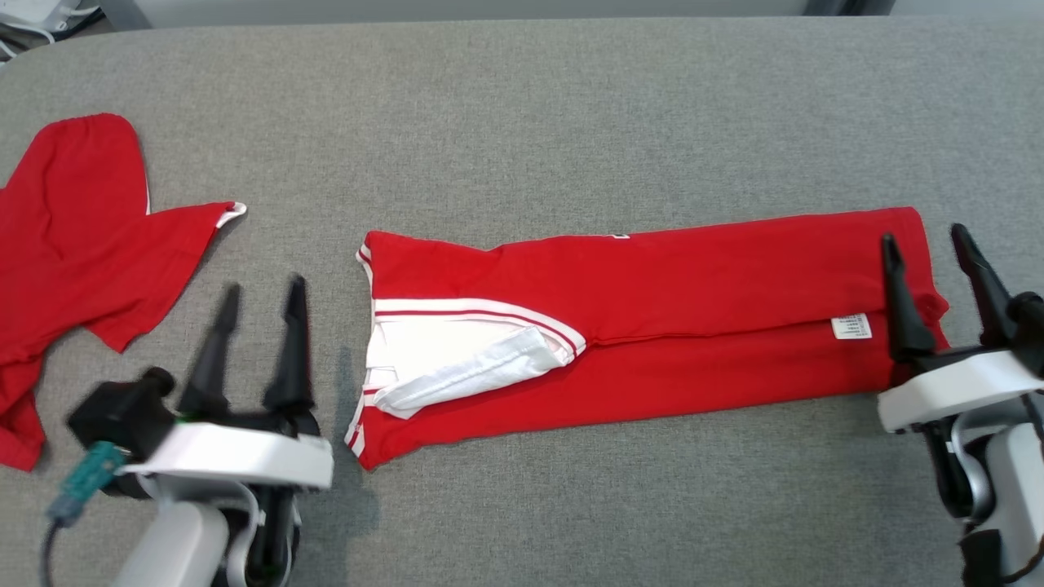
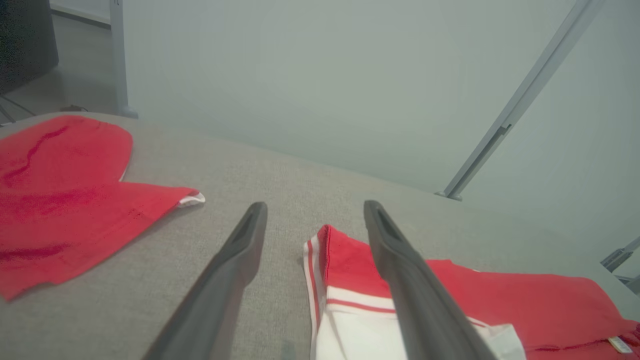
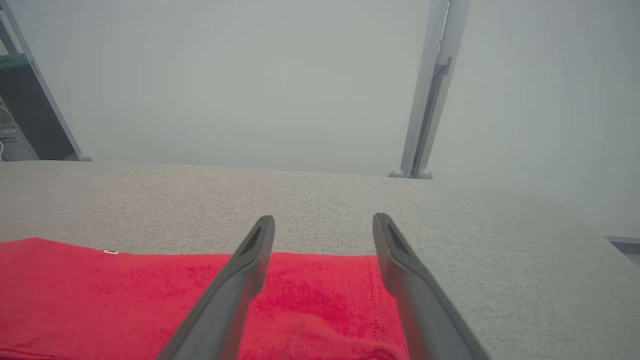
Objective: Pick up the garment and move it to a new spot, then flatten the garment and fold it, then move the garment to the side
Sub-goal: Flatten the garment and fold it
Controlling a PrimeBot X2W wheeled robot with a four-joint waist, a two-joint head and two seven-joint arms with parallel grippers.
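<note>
A grey, coarsely woven fabric-covered tabletop (image 1: pixel 571 106) spans the head view, its rounded corner at the upper left. The long red folded garment with white-striped trim (image 1: pixel 693 285) lies flat across the middle and right of that view as a long band. Its white lining is turned out at the left end, and a small white care label (image 1: pixel 851 326) sits near the right end. A second red cloth piece (image 1: pixel 73 244) is spread loosely at the left edge, apart from the band.

The left gripper (image 1: pixel 265 284), at the lower left, has its fingers spread and empty over bare table just left of the garment's striped end. The right gripper (image 1: pixel 922 234), at the right edge, is likewise spread and grasps nothing, its fingers above the garment's right end.

In the wrist views a plain pale grey wall (image 3: pixel 225 75) rises behind the table's far edge. A grey metal upright (image 3: pixel 430 90) stands against it, and a slanted grey metal strut (image 2: pixel 525 95) crosses the upper right of the left wrist view.
</note>
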